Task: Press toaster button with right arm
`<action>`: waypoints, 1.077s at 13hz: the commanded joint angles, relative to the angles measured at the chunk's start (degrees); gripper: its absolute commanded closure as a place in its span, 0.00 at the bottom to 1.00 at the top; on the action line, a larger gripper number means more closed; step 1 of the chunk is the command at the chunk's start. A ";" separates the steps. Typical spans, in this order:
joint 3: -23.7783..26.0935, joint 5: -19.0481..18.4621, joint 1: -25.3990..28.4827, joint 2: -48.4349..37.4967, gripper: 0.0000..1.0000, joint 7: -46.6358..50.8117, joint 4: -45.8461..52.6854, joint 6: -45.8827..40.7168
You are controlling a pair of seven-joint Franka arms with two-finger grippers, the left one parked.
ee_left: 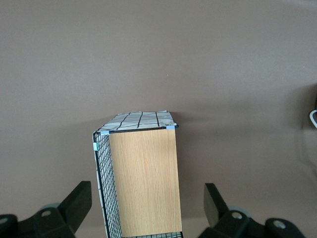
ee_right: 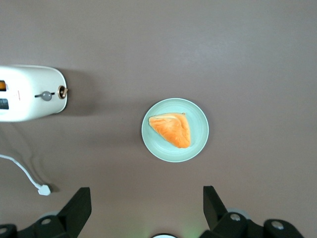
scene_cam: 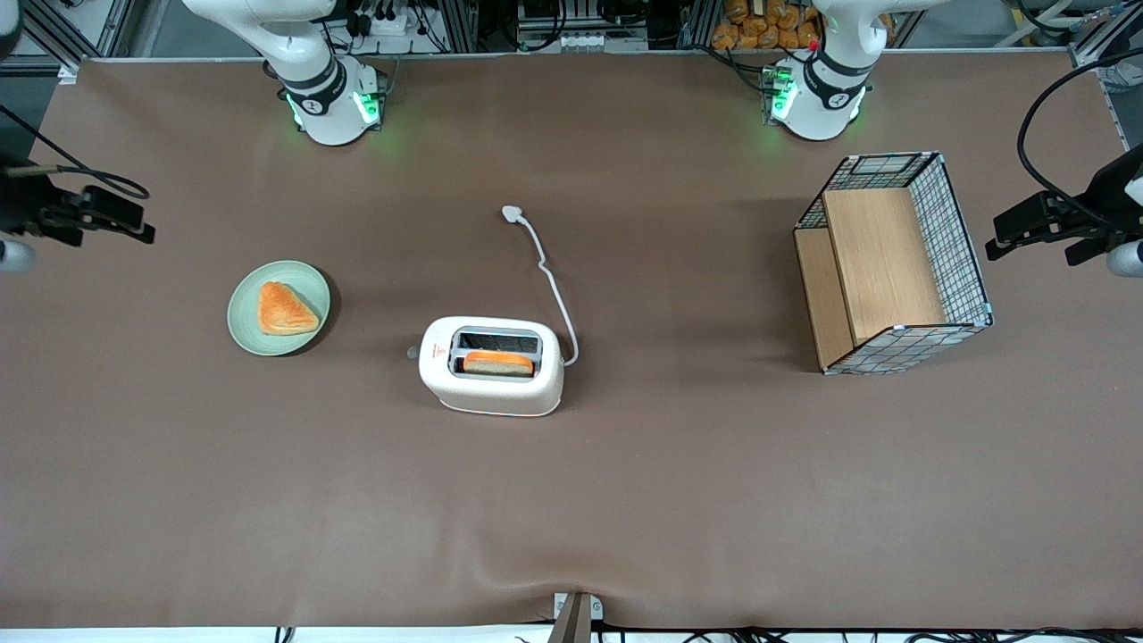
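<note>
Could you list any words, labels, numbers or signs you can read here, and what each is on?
No text can be read.
Toaster: a small red warning sticker beside the slots; its print is too small to read.
Plate, basket, cord: no markings visible.
The gripper, open, hangs high above the plate; it bears no label.

Brown table carries toaster with cord, green plate, wire basket; gripper above edge.
</note>
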 commanded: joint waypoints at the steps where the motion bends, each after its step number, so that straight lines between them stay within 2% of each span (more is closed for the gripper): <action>1: 1.79 -1.20 -1.85 -0.40 0.00 2.77 2.49 -1.26; 7: 1.79 -2.07 -1.59 -0.14 0.00 5.41 5.23 -7.23; 11: 1.79 -2.08 -1.32 -0.23 0.00 9.71 6.37 -7.68; 14: 1.70 -2.34 -1.23 -0.49 0.00 8.23 6.55 -7.68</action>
